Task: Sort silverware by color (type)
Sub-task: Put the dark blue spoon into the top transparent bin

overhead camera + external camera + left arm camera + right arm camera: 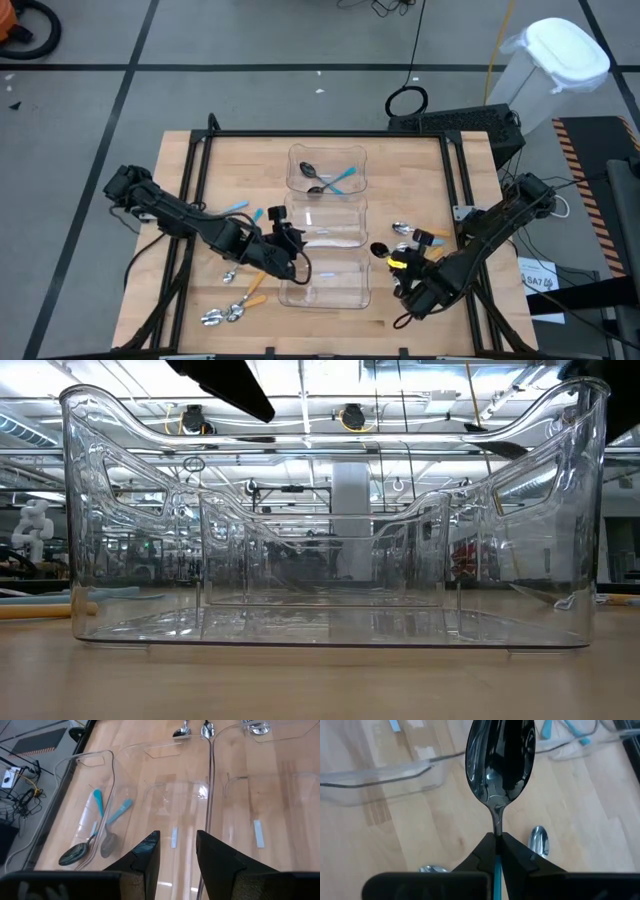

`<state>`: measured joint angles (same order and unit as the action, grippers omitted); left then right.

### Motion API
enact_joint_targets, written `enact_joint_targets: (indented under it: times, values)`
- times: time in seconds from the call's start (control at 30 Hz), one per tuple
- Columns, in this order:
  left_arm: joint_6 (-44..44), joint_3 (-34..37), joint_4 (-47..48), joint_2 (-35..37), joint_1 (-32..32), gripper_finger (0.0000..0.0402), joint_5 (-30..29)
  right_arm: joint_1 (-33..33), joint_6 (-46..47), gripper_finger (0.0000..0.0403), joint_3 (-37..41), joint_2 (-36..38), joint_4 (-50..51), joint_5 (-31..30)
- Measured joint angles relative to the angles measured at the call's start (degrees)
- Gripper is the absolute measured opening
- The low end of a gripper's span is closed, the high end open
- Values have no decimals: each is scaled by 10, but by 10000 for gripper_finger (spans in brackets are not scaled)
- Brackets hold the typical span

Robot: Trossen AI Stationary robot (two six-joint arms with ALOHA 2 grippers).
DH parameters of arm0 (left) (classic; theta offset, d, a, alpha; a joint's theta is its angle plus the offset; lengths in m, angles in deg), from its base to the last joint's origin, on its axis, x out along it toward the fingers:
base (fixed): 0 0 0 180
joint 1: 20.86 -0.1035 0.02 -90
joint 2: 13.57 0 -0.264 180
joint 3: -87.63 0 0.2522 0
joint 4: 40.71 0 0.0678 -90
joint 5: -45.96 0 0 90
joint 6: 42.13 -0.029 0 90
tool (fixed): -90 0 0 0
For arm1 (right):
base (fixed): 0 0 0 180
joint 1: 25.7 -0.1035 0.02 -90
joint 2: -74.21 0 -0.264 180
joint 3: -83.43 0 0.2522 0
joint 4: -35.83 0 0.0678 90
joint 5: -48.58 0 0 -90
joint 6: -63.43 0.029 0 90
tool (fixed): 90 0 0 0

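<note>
High view: three clear bins (326, 222) run in a column down the table (420, 170) centre; the far bin (352, 155) at 12 o'clock holds two blue-handled spoons (322, 178). Left gripper (290, 240) sits at 9 o'clock of the middle bin, just beside its wall; loose spoons (232, 308) lie around 7 o'clock of it. Right gripper (396, 258) is at 3 o'clock of the column, gripping a dark spoon (380, 249); more spoons (410, 232) lie near it. Low view: only the near bin (330, 510), which holds nothing, fills the sight; the left gripper's dark fingertip shows at the top, left of centre. Left wrist view: left fingers (145, 857) part-way apart, nothing between them, over the bins. Right wrist view: right fingers (517, 857) clenched on the spoon's thin neck, blue handle between them, bowl (501, 757) pointing toward a bin wall (380, 775). Risk, as I judge: so narrow a pinch could let the spoon swivel or slip in transit; the bowl may clip the bin rim if carried low. Room: bare wood at 4 o'clock of the bins is free, but the left arm crowds the 9 o'clock side, and the frame rails (455, 180) hem both flanks.
</note>
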<state>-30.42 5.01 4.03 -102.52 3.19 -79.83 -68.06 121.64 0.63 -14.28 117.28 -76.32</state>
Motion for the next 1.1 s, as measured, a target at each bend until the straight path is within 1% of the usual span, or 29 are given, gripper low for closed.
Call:
enact_joint_targets:
  times: [0.1, 0.3, 0.4, 0.57, 0.77, 1.1]
  values:
    - [11, 0, 0, 0, 1, 127, 0, 0, -9, 11, -7, 0, 0, -11]
    - [18, 0, -1, 0, 12, 127, 0, 6, -33, 11, -13, 0, 1, -14]
    - [20, 0, -10, 0, 17, 127, 0, 16, -53, 11, -19, 0, 0, -30]
    - [18, 0, -16, 0, 26, 127, 0, 40, -97, 11, -33, 0, 1, -42]
    - [19, 0, -16, 0, 35, 127, -1, 73, -145, 11, -47, 0, -6, -44]
    - [3, 0, -12, 0, 39, 127, -1, 133, -262, 11, -70, 0, -39, -43]
